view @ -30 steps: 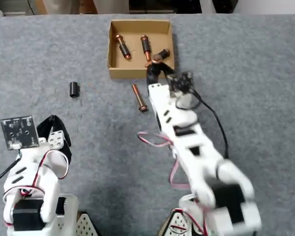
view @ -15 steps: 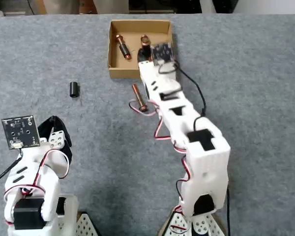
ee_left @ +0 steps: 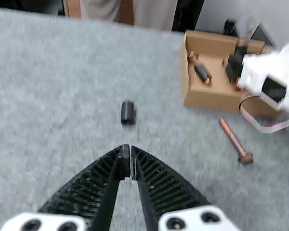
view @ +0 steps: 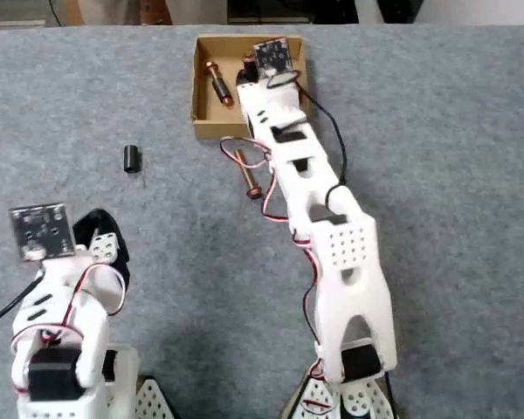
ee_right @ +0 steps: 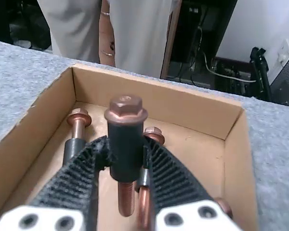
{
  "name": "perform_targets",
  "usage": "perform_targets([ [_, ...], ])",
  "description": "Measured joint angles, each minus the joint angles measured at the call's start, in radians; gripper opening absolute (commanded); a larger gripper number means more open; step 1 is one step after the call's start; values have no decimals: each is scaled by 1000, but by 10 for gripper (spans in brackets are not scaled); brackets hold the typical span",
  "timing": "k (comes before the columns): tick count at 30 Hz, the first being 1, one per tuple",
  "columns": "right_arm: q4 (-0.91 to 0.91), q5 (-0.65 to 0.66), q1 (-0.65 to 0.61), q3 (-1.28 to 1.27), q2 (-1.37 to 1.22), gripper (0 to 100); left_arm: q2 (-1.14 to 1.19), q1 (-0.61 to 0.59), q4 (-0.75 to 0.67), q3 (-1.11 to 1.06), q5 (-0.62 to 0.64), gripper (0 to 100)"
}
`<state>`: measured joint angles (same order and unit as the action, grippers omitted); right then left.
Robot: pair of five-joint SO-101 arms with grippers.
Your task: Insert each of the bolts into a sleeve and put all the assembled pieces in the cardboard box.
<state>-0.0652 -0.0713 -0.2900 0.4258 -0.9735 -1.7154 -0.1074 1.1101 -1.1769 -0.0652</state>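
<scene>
My right gripper (ee_right: pixel 126 147) is shut on an assembled piece, a copper bolt in a black sleeve (ee_right: pixel 127 139), and holds it upright over the cardboard box (ee_right: pixel 164 103). Other assembled pieces (ee_right: pixel 76 131) lie on the box floor. The right arm (view: pixel 290 153) stretches out to the box (view: pixel 236 131). A loose bolt (view: pixel 247 173) lies on the mat just in front of the box, and a loose black sleeve (view: pixel 132 159) lies farther left. My left gripper (ee_left: pixel 128 156) is shut and empty, near its base and well short of the sleeve (ee_left: pixel 127 112).
Grey mat covers the table (view: pixel 454 175). A red and white cable (view: pixel 244 157) from the right arm loops over the loose bolt. The left arm (view: pixel 65 297) sits at the front left. The mat's right side is open.
The right arm has stretched forward and swung left, carrying the assembled piece from the box's front right corner to over its middle. The left arm has barely moved.
</scene>
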Motion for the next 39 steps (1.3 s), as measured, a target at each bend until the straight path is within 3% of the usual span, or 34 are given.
perform_targets([
  [6, 193, 0, 0, 433, -259, 17, 0, 0, 0, 0, 0, 18],
  [11, 361, -3, -2, 806, -473, 161, 0, 0, 0, 0, 0, 18],
  [17, 516, -3, 2, 1138, -615, 170, 0, 0, 0, 0, 0, 18],
  [28, 629, -3, 0, 1183, -631, 167, 0, 0, 0, 0, 0, 43],
  [39, 1112, -2, 0, 1183, -420, 167, 0, 0, 0, -3, 0, 88],
])
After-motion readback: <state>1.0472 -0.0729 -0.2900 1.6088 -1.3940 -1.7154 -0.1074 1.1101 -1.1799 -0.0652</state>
